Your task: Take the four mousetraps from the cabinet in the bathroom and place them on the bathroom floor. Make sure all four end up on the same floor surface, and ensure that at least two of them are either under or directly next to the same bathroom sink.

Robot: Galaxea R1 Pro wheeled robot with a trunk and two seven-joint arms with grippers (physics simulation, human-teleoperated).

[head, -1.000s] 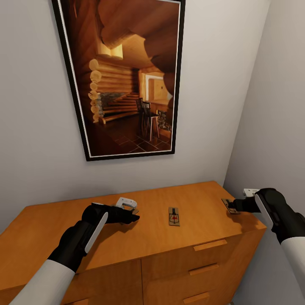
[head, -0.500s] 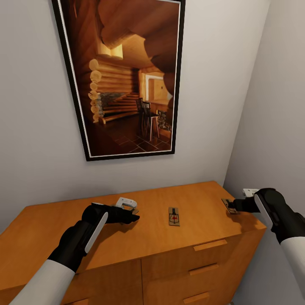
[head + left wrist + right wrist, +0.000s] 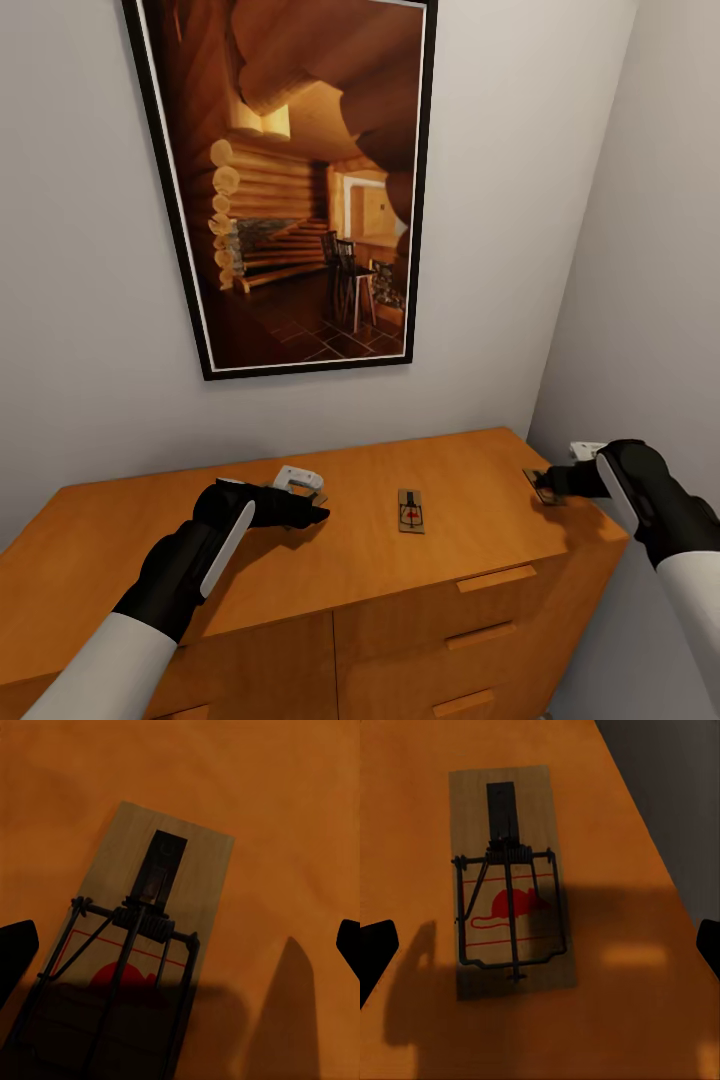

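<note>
Wall fills the far side of the head view, pale grey, carrying a tall black-framed picture (image 3: pixel 290 180) of a log-cabin interior. Below it stands the cabinet (image 3: pixel 330 560), orange-brown wood, its flat top spanning the scene from the left to the corner at the right, with drawer fronts and handles on its near face. Both arms reach over that top. The left gripper (image 3: pixel 300 508) hovers left of centre, its black fingers pointing right, a white block of the gripper showing just behind them; its wrist camera shows the two dark fingertips (image 3: pixel 16 949) spread wide at the frame's edges, nothing between them touching, and a left mousetrap (image 3: pixel 131 945) lying flat on the wood directly beneath, partly in the gripper's shadow. In the head view that trap is almost wholly hidden under the fingers. The right gripper (image 3: pixel 550 485) sits at the cabinet's far right edge, pointing left, its fingers likewise wide apart in its wrist view, tips (image 3: pixel 375 945) dark at either side. A right mousetrap (image 3: pixel 510 881) lies flat below and between them, red mouse print up, close to the top's right edge. A middle mousetrap (image 3: pixel 411 511) rests alone on the top between the two grippers, apart from both.
</note>
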